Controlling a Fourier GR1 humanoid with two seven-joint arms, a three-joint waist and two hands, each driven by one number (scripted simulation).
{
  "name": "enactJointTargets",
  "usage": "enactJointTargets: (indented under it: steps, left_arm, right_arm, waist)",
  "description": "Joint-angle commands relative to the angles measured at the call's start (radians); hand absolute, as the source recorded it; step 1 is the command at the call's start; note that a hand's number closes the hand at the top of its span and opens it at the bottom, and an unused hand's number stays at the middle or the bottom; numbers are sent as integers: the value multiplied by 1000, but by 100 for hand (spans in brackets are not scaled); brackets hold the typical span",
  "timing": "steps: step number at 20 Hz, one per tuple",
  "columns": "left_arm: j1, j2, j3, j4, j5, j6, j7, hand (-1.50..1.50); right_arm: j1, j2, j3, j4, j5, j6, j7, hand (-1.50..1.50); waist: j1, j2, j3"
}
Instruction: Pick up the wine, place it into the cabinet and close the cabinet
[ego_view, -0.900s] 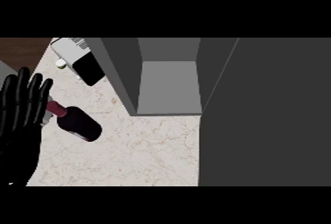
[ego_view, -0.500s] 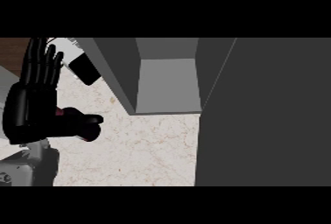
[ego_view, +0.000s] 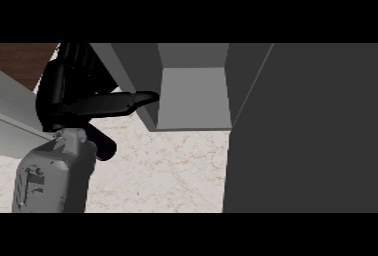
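Head view: looking steeply down at a pale marble counter (ego_view: 162, 175), cabinet up top and to the right.
Left forearm: grey (ego_view: 55, 175), comes up from the lower left and eats most of that corner.
Left hand: black (ego_view: 74, 97), sits right above the forearm at the left. Thumb sticks out to the right, toward the cabinet's left wall; fingers run up to the top edge. Looks fairly straight, not curled round anything I can make out.
Wine bottle: only a dark reddish sliver (ego_view: 105, 146) peeking out just under the hand, beside the forearm, standing on the counter. Rest is hidden, so can't tell if the hand is touching it.
Cabinet: grey, open compartment (ego_view: 193, 97) upper middle, nothing visible inside.
Cabinet door: big dark panel (ego_view: 303, 130) filling the right side.
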Motion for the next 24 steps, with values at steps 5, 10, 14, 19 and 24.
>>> enactJointTargets:
  steps: [5,10,14,19,24]
  left_arm:
    - [-112,-22,-117,-61,-108,151,209,-150]
    - [-93,-22,-172,-120,-177,194,286,-150]
    - [-119,-22,-217,-111,-209,254,317,-150]
    - [-135,-17,-171,-155,-249,248,384,-150]
    - [-122,-22,-250,-212,-382,294,470,-150]
  right_arm:
    - [29,-20,8,-200,-52,-20,164,-150]
    - [111,-15,60,-219,-20,-1,119,-150]
    - [89,-15,70,-233,-26,-22,151,-150]
    - [33,-32,63,-280,-17,-66,256,-150]
    - [35,-20,102,-254,17,-83,233,-150]
  waist:
    - [6,-1,0]
    - [2,-3,0]
    - [-1,-3,0]
    - [6,-2,0]
    - [8,-3,0]
